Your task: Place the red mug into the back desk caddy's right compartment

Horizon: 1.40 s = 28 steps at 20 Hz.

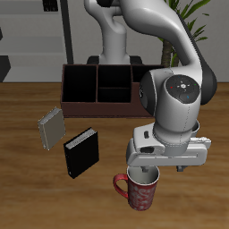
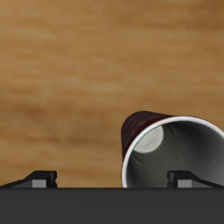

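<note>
Early going: the red mug [image 1: 141,190] stands upright on the tabletop [image 1: 27,192] near its front edge, well apart from the back desk caddy [image 1: 98,89]. The claw [image 1: 148,172] hovers spread over its rim; grasp, carry and placing remain.

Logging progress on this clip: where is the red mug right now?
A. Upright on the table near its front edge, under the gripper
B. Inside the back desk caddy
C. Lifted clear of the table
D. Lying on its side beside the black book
A: the red mug stands upright on the table directly below the gripper, far from the back desk caddy.
</note>
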{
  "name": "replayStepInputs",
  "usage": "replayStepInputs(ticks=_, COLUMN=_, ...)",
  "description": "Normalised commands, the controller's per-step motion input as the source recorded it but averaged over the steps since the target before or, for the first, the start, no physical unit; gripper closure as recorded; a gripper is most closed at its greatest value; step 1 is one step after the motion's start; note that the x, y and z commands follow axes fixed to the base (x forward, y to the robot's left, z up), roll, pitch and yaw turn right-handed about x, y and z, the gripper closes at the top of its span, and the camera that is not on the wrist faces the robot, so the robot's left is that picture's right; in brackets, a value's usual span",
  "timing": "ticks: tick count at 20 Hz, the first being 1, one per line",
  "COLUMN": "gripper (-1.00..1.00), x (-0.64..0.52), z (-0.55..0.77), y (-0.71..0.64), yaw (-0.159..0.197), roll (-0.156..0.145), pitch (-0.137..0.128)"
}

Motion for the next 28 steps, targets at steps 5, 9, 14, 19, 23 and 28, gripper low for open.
replayStepInputs(ticks=5, gripper=-1.0, x=0.02, z=-0.12, y=-0.03, yaw=-0.003, roll=-0.001, pitch=0.014)
replayStepInputs(ticks=9, gripper=-1.0, x=0.01, z=-0.22, y=-0.01, yaw=0.008, roll=-0.009, pitch=0.025)
replayStepInputs(ticks=14, gripper=-1.0, x=0.02, z=-0.14, y=-0.03, yaw=-0.009, roll=0.005, pitch=0.023)
replayStepInputs(ticks=19, gripper=1.0, x=0.03, z=-0.17, y=0.03, yaw=0.033, roll=-0.014, pitch=0.026)
replayStepInputs(ticks=23, gripper=1.0, x=0.01, z=-0.02, y=0.0, yaw=-0.006, roll=0.003, pitch=0.001)
replayStepInputs(ticks=28, gripper=1.0, x=0.02, z=0.04, y=-0.03, yaw=0.009, roll=-0.005, pitch=-0.002)
